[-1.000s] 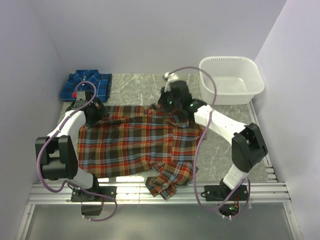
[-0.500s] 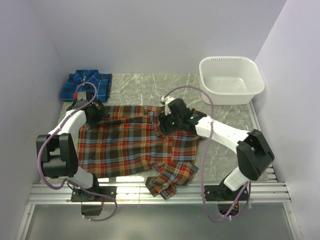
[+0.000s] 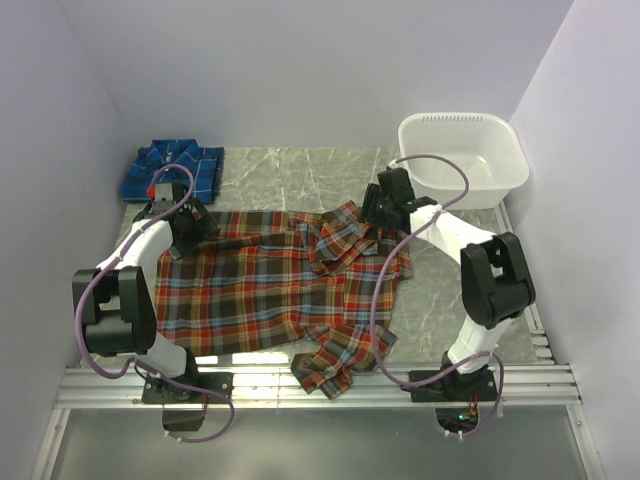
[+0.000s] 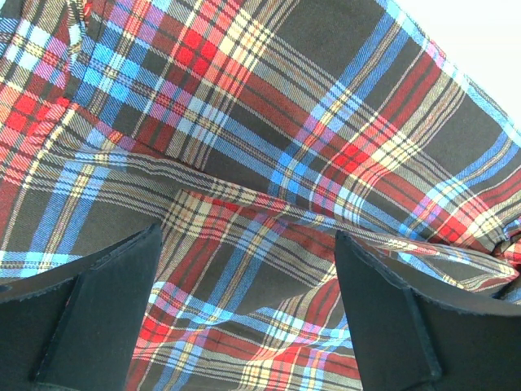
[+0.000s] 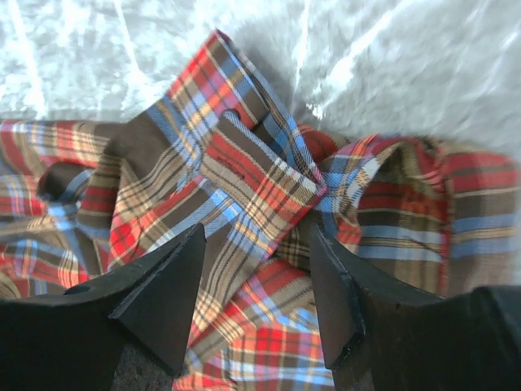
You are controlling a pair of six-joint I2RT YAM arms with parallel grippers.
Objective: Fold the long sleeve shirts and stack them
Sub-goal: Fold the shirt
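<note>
Along the near table edge, one crumpled corner [image 3: 335, 365] of the red-orange plaid flannel shirt [image 3: 250, 290] spills onto the metal rail [image 3: 560, 380] and will likely need pulling back before it can be folded. The rest of the garment lies spread, mostly flat, across the middle of the grey marbled tabletop [image 3: 445, 290].

At the shirt's far left corner the left gripper [image 4: 247, 244] hovers with its jaws wide apart over the cloth, gripping nothing. The right gripper [image 5: 256, 244] was clamped on raised fabric a second ago. It has since carried that fabric down over the shirt, let go and backed off toward the far right, and its jaws now stand apart and empty. A rumpled flap [image 3: 345, 232] lies turned in over the upper right of the shirt. That fold looks laid but untidy, and the task seems at an early stage.

Bare tabletop lies to the right of the shirt and beyond it, which gives the right arm room to swing. Farther back, a blue plaid shirt [image 3: 172, 170] sits folded in the far left corner, presumably where the stack will go. The white plastic tub [image 3: 505, 185] stands at the far right, just beside the right gripper's wrist.
</note>
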